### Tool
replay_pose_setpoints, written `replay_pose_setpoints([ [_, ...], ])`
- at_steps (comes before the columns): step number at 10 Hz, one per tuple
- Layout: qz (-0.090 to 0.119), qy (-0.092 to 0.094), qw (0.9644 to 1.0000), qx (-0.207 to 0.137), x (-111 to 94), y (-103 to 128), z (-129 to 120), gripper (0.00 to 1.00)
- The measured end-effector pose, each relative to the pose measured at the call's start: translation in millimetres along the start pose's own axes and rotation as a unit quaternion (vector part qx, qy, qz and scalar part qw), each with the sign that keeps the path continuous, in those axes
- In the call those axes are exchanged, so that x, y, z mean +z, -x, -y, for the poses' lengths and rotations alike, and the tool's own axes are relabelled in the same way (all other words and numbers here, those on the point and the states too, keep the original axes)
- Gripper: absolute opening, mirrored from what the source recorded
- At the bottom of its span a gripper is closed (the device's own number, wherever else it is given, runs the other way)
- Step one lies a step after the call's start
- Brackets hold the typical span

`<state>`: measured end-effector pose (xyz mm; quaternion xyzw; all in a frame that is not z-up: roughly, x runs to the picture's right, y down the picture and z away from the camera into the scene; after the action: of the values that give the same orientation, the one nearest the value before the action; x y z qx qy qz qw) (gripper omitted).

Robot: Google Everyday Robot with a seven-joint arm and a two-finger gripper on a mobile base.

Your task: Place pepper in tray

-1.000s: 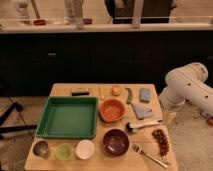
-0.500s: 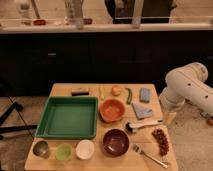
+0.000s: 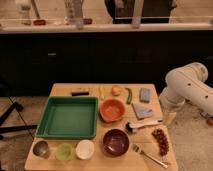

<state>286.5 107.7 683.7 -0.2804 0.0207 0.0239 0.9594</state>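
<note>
A slim green pepper [image 3: 128,95] lies on the wooden table [image 3: 65,89] at the back, right of a small orange fruit [image 3: 116,90]. The green tray [image 3: 67,117] sits at the table's left and holds nothing. My white arm [image 3: 187,87] hangs off the table's right edge. The gripper [image 3: 169,119] points down beside the right edge, well away from the pepper.
An orange bowl [image 3: 112,109] sits right of the tray, a dark red bowl [image 3: 115,142] below it. A brush [image 3: 142,125], grapes [image 3: 160,140], fork [image 3: 148,155], blue sponges [image 3: 145,94], and cups [image 3: 63,151] crowd the table. A dark counter stands behind.
</note>
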Motion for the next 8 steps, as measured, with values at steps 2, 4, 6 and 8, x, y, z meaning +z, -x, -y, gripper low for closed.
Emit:
replay_pose_setpoints([
  [2, 0.0, 0.0, 1.0, 0.0, 0.0, 0.0, 0.0, 0.8],
  [4, 0.0, 0.0, 1.0, 0.0, 0.0, 0.0, 0.0, 0.8],
  [6, 0.0, 0.0, 1.0, 0.0, 0.0, 0.0, 0.1, 0.8],
  [8, 0.0, -0.012, 0.9998, -0.016, -2.4, 2.6, 3.5, 0.8],
])
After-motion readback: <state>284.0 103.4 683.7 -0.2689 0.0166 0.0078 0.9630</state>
